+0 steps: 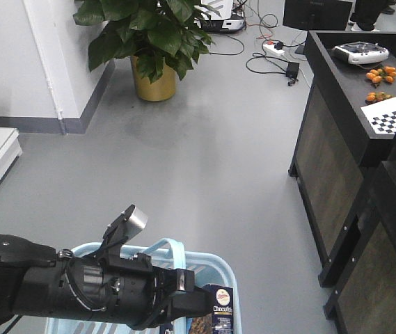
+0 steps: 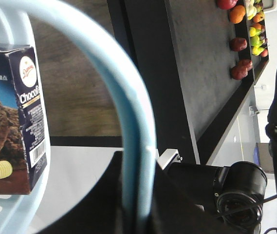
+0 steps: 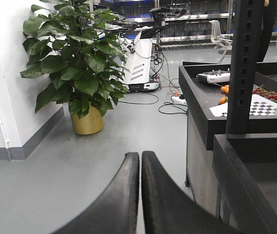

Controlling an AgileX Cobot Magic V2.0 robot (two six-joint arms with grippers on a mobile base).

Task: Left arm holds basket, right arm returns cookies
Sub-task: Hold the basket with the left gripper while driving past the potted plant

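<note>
Standing upright inside the light blue basket (image 1: 215, 268), the cookie box (image 2: 16, 117) is dark navy with white lettering, a round white logo, a chocolate-chip cookie picture and a side barcode. The left gripper (image 2: 138, 202) is clamped on the basket's handle (image 2: 128, 97). The right gripper (image 3: 140, 160) has its fingers pressed together.
</note>
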